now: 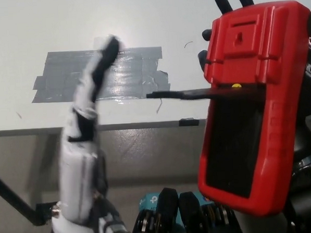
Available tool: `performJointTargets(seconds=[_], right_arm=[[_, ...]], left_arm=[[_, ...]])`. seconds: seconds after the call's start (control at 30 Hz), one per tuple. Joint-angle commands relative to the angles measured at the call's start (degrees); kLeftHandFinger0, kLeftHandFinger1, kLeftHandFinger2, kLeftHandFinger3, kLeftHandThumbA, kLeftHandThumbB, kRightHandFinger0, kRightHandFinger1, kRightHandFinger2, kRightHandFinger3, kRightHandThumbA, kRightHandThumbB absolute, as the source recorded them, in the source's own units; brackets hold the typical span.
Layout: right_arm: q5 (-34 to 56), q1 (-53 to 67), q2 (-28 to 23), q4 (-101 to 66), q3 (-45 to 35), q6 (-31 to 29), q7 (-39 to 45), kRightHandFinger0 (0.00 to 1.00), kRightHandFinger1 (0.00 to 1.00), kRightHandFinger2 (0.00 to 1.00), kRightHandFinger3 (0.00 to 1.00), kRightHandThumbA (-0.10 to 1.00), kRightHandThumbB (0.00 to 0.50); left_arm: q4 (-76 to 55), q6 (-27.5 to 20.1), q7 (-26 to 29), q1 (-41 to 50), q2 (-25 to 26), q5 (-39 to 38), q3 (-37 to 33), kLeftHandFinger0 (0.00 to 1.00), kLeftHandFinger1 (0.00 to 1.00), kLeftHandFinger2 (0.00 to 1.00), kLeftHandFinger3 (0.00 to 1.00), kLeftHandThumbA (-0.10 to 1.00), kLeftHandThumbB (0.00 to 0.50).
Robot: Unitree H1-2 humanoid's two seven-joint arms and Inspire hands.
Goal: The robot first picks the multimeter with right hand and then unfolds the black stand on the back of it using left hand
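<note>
One red multimeter (254, 106), no readable writing, in the right hand (221, 19).

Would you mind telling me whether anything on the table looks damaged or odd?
Yes: a patch of grey tape in overlapping strips covers part of the white table, its right edge ragged and lifting.

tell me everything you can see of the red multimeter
The multimeter is a red, rubbery-looking case seen from its back, held up nearly upright at the picture's right by the black right hand, whose fingers show above its top edge. A thin black stand sticks out sideways from its middle, unfolded. Below it is a dark recessed panel. The white left hand is apart from it.
</note>
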Motion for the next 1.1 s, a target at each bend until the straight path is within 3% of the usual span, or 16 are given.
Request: performJointTargets(seconds=[0.0, 0.07, 0.1, 0.17, 0.23, 0.27, 0.47, 0.57, 0.6, 0.73, 0.77, 0.8, 0.83, 0.9, 1.0, 1.07], right_arm=[[-0.81, -0.51, 1.44, -2.44, 1.40, -2.11, 0.50, 0.00, 0.18, 0.66, 0.91, -0.10, 0.116], [-0.51, -0.40, 1.35, -2.24, 1.73, -2.26, 1.27, 0.00, 0.30, 0.83, 1.00, -0.10, 0.092], [-0.37, -0.44, 1.09, -1.98, 1.98, -2.28, 2.26, 0.00, 0.35, 0.85, 1.00, -0.10, 0.088], [-0.16, -0.54, 0.90, -1.44, 2.22, -2.35, 3.16, 0.00, 0.36, 0.83, 1.00, -0.10, 0.088], [0.04, -0.46, 1.04, -1.41, 2.33, -2.37, 2.71, 0.00, 0.35, 0.80, 1.00, -0.10, 0.085], [-0.07, -0.39, 0.79, -1.33, 2.40, -2.26, 2.97, 0.00, 0.36, 0.79, 0.98, -0.10, 0.087], [-0.39, -0.29, 0.55, -1.07, 2.32, -2.54, 3.70, 0.00, 0.41, 0.80, 0.76, -0.10, 0.066], [-0.39, -0.19, 0.74, -1.20, 2.26, -2.75, 3.60, 0.00, 0.44, 0.83, 0.80, -0.10, 0.067], [-0.39, -0.16, 0.78, -1.21, 2.26, -2.78, 3.59, 0.00, 0.46, 0.86, 0.87, -0.10, 0.066], [0.68, -0.97, 0.88, -1.19, 1.69, -3.02, 2.91, 0.00, 0.48, 0.93, 0.90, -0.10, 0.076], [1.04, -1.13, 0.97, -1.27, 1.56, -2.92, 2.10, 0.00, 0.39, 0.86, 0.89, -0.10, 0.092], [1.44, -1.33, 0.83, -1.28, 1.43, -2.88, 1.96, 0.00, 0.31, 0.80, 0.90, -0.10, 0.098], [1.46, -1.53, 0.89, -1.63, 1.36, -2.74, 0.93, 0.00, 0.27, 0.77, 0.89, -0.10, 0.107], [1.71, -1.62, 0.85, -1.87, 1.34, -2.68, 0.61, 0.00, 0.16, 0.67, 0.88, -0.10, 0.114], [1.66, -1.63, 0.80, -2.34, 1.31, -2.68, 0.15, 0.00, 0.10, 0.62, 0.87, -0.10, 0.120], [2.07, -1.67, 0.92, -2.43, 1.24, -2.94, 0.08, 0.00, 0.10, 0.62, 0.87, -0.10, 0.115]], left_arm=[[-3.88, 2.29, -3.92, -0.59, 0.87, -5.14, -4.13, 1.00, 1.00, 1.00, 1.00, 1.00, 0.417], [-4.08, 1.87, -4.26, -2.41, 1.30, -4.52, -4.20, 1.00, 1.00, 1.00, 1.00, 1.00, 0.426], [-3.29, 0.00, -3.94, -3.25, 1.72, -5.01, -4.57, 1.00, 1.00, 1.00, 1.00, 1.00, 0.430], [-2.99, -0.72, -4.49, -4.58, 3.10, -6.50, -4.90, 1.00, 1.00, 1.00, 1.00, 1.00, 0.404], [-3.86, 0.34, -4.90, -5.14, 3.15, -6.67, -5.13, 1.00, 1.00, 1.00, 1.00, 1.00, 0.451], [-4.22, 0.56, -4.99, -5.33, 3.14, -6.14, -5.10, 1.00, 1.00, 1.00, 1.00, 1.00, 0.446], [-5.15, 0.73, -5.03, -4.76, 2.48, -5.80, -5.31, 1.00, 1.00, 1.00, 1.00, 1.00, 0.466], [-4.62, -0.38, -5.08, -4.61, 3.15, -6.96, -5.34, 1.00, 1.00, 1.00, 1.00, 1.00, 0.436], [-4.53, -0.53, -5.09, -4.63, 3.21, -7.10, -5.36, 1.00, 1.00, 1.00, 1.00, 1.00, 0.435], [-3.73, -1.58, -3.67, -4.20, 2.38, -8.44, -5.02, 1.00, 1.00, 1.00, 1.00, 1.00, 0.445], [-4.05, 0.29, -5.11, -4.22, 4.01, -10.87, -5.58, 1.00, 0.87, 0.93, 1.00, 1.00, 0.440], [-5.09, 3.41, -6.38, -4.03, 5.17, -13.39, -6.08, 1.00, 0.64, 0.80, 1.00, 1.00, 0.410], [-5.14, 3.22, -6.29, -4.05, 5.27, -13.22, -5.83, 1.00, 0.54, 0.73, 1.00, 0.97, 0.404], [-5.75, 3.98, -6.33, -4.10, 5.10, -12.02, -5.35, 1.00, 0.29, 0.52, 1.00, 0.93, 0.462], [-5.72, 3.98, -5.90, -3.17, 4.47, -11.09, -5.40, 0.80, 0.06, 0.31, 1.00, 1.00, 0.458], [-5.04, 2.94, -5.59, -3.23, 4.18, -10.77, -5.40, 0.72, 0.00, 0.29, 1.00, 1.00, 0.428]])
